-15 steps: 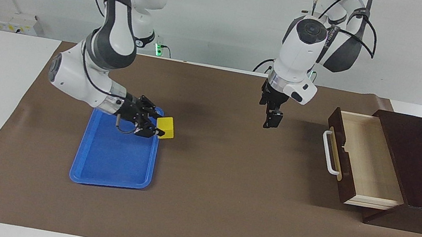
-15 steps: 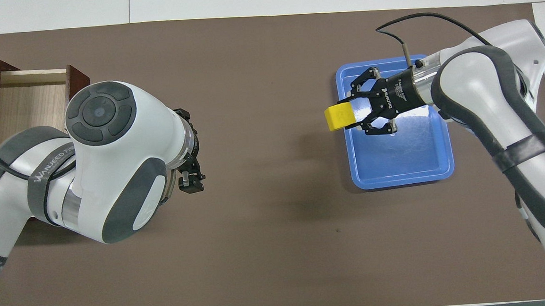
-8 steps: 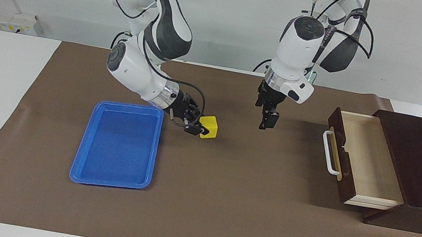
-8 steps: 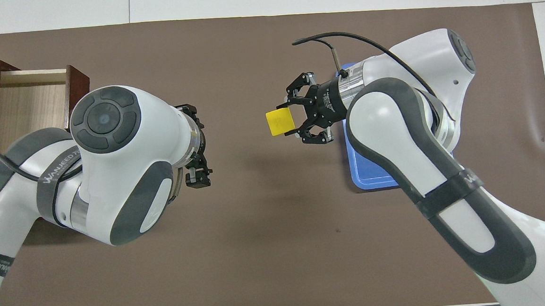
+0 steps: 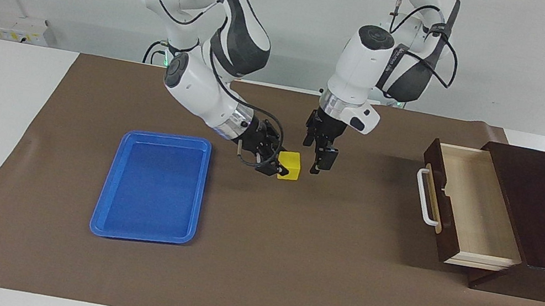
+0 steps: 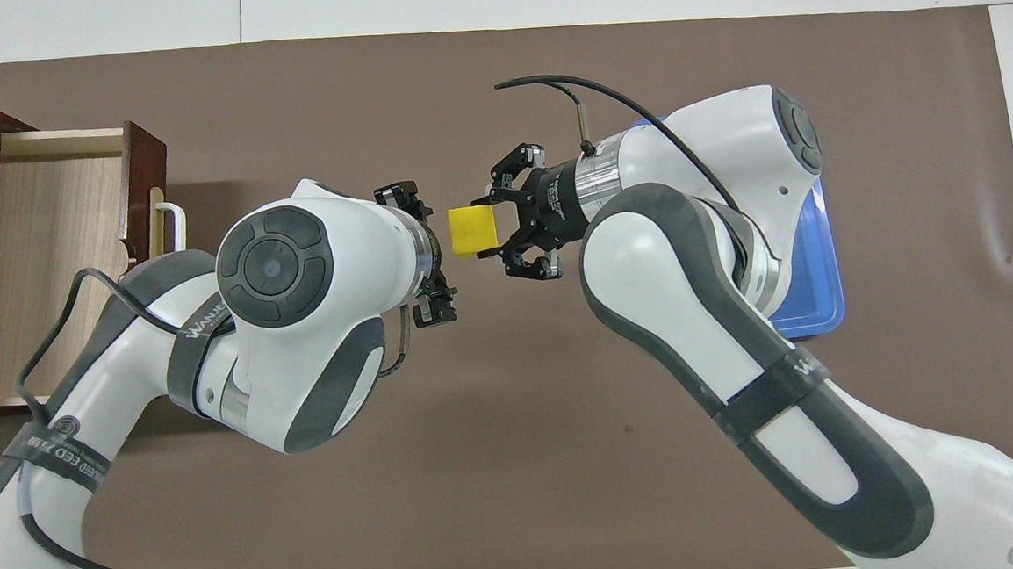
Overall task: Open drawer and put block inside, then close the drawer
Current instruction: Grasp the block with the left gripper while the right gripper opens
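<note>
Near the middle of the frame the right gripper [image 5: 277, 166] pinched the yellow block [image 5: 290, 166] in the air, so the wide-open left gripper [image 5: 322, 159] should close around it squarely before the open drawer [image 5: 471, 205].

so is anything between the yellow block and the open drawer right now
Only the left gripper, jaws open, up over the brown mat beside the yellow block held in the right gripper. Past it, no object lies between it and the open drawer.

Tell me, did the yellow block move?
Yes. The block, shut in the right gripper, left the blue tray and travelled toward the open drawer.
</note>
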Motion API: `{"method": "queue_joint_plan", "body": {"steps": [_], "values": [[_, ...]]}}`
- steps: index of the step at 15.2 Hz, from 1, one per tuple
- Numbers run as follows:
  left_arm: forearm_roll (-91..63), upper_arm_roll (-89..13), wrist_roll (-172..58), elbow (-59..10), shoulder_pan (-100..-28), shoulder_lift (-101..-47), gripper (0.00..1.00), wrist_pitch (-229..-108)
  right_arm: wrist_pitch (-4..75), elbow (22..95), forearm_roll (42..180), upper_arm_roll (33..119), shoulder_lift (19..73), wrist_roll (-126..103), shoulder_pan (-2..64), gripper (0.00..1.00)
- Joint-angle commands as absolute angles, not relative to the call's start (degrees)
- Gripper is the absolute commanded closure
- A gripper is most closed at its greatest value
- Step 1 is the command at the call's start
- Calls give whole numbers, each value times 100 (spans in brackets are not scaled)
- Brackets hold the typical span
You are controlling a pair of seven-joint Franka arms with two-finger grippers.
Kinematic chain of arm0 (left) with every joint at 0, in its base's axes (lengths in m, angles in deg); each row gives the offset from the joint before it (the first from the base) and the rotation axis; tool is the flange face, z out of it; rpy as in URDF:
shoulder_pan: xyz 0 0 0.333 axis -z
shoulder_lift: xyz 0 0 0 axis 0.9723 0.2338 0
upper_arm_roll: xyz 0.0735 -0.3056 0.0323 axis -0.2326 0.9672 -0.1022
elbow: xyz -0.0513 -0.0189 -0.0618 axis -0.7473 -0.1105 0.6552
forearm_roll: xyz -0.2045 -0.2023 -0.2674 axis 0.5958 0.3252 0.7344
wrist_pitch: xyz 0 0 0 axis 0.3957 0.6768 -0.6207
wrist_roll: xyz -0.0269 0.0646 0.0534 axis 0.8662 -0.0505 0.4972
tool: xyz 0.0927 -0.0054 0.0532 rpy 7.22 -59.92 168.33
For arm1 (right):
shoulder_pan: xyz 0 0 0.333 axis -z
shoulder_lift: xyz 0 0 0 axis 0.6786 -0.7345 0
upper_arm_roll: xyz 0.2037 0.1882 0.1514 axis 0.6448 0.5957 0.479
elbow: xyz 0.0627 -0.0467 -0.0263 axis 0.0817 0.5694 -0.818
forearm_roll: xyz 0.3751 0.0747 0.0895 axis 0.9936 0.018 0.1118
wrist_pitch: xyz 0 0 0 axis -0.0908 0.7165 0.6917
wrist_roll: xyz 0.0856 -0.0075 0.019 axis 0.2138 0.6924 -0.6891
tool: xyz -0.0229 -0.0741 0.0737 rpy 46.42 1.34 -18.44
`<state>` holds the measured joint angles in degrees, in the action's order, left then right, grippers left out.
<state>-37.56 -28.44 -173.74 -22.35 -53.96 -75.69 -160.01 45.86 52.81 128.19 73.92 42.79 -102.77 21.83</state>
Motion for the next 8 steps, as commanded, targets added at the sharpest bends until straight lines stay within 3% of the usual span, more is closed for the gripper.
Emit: {"method": "queue_joint_plan", "body": {"steps": [1,8], "values": [[-3688,-2907,-17449,-2047,-5310,-7324,0,-16224,4647,5282,12926,7400,4248,-10348,2190,100],[-3618,-2907,-17317,-1968,-5196,-7262,0,-16242,4612,5282,12926,7400,4248,-10349,2243,100]]}}
